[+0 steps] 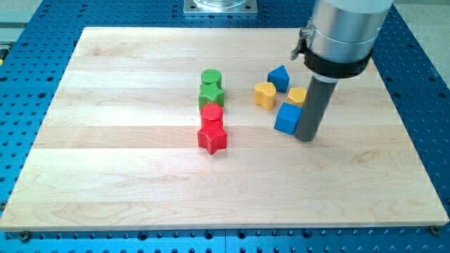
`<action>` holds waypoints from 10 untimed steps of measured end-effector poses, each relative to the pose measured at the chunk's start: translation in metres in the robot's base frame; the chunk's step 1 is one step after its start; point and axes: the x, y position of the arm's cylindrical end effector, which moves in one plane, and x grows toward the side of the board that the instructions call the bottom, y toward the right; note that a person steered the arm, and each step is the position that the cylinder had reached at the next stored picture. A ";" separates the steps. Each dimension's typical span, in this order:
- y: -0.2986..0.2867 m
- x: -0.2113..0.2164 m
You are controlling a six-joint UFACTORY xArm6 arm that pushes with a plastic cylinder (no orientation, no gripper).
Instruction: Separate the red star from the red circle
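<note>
Start with what you cannot fully see: the arm's silver housing (344, 31) is cut off by the view's top edge, so only its lower collar and the dark rod (314, 105) below it show. The rod hides part of a yellow block (297, 96), whose shape you cannot make out, and it covers the right edge of the blue cube (287, 119). A metal plate (221, 6) at the far edge of the wooden board (105, 154) is also cropped.

The rod stands upright on the right half of the board. My tip (306, 138) rests on the wood just right of the blue cube, touching or nearly touching its side; you cannot tell which. There is no hand here to close or release: the rod grasps nothing and only presses sideways.

Your task blocks lie near the board's middle, well left of my tip. The red circle (212, 113) sits just far of the red star (212, 138), and the two are touching. Directly beyond them a green star-like block (211, 95) and a green cylinder (211, 77) continue the same column.

Left of the rod, a yellow heart-like block (264, 95) and a blue block with a peaked top (279, 77) sit near the cube.
</note>
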 end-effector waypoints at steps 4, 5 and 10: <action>-0.074 0.050; -0.148 0.051; -0.106 0.027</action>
